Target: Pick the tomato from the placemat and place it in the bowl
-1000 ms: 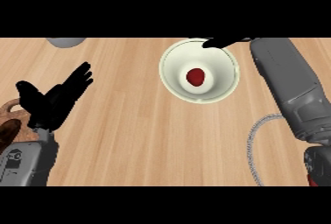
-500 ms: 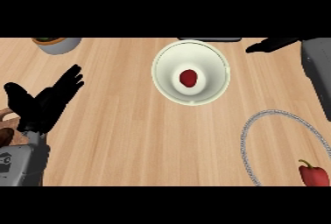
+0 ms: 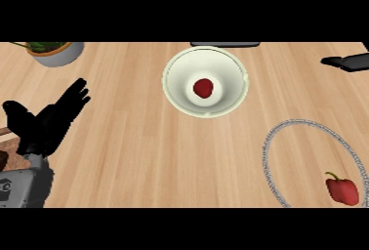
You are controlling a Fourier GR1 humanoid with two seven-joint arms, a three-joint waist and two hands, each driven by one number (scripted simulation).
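At far left, the left hand (image 3: 49, 119) is shown resting open, fingers straight, over the wooden worktop (image 3: 137, 161). A potted plant (image 3: 52, 51) is seen above it. The tomato (image 3: 204, 88) lies inside the cream bowl (image 3: 229, 100). A red pepper (image 3: 343, 189) lies on the round placemat (image 3: 268, 146). Of the right hand (image 3: 347, 62), only part is visible; its fingers cannot be judged. No writing is legible.

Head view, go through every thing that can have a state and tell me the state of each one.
Small red tomato: lying in the bowl, no hand on it.
Cream round bowl: upright, holds the tomato.
Red bell pepper: lying on the placemat.
Round wire-edged placemat: flat on the wooden counter.
Left hand: open, resting.
Right hand: at the right edge, holds nothing.
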